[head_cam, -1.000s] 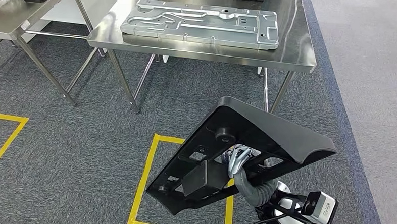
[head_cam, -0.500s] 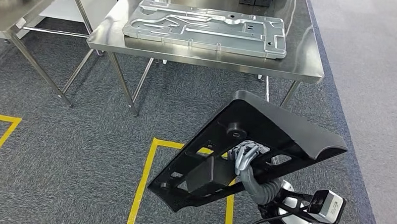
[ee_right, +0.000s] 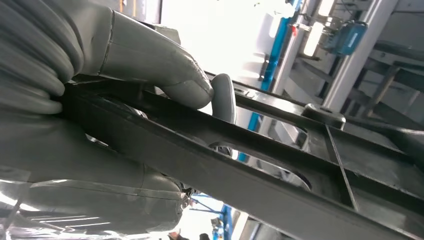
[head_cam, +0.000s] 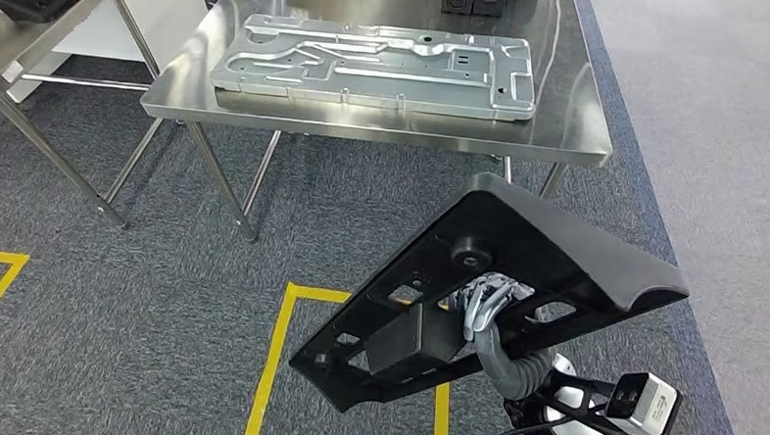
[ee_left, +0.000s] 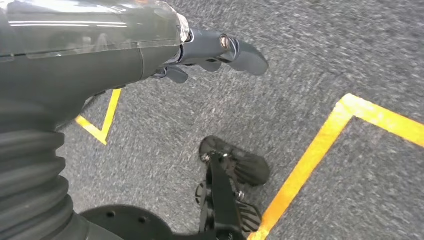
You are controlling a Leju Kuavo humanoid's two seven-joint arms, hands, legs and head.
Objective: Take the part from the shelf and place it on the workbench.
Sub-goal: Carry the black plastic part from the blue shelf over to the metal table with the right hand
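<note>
Shifting a little since a second ago, the head view is bringing the steel surface [head_cam: 561, 137], which is carrying a long grey metal plate [head_cam: 378, 65], slightly nearer, so the robot is probably closing on the workbench while its right hand [head_cam: 483, 298] is clasping the flat black plastic part [head_cam: 517, 253] tilted above grey carpet with yellow floor tape [head_cam: 275, 350]. Hanging over the same carpet, the left hand [ee_left: 210, 47] is holding nothing, fingers loosely extended. Showing the grasp up close, the right wrist view is catching the thumb pressing on a black rib of the part, with blue racking behind.
</note>
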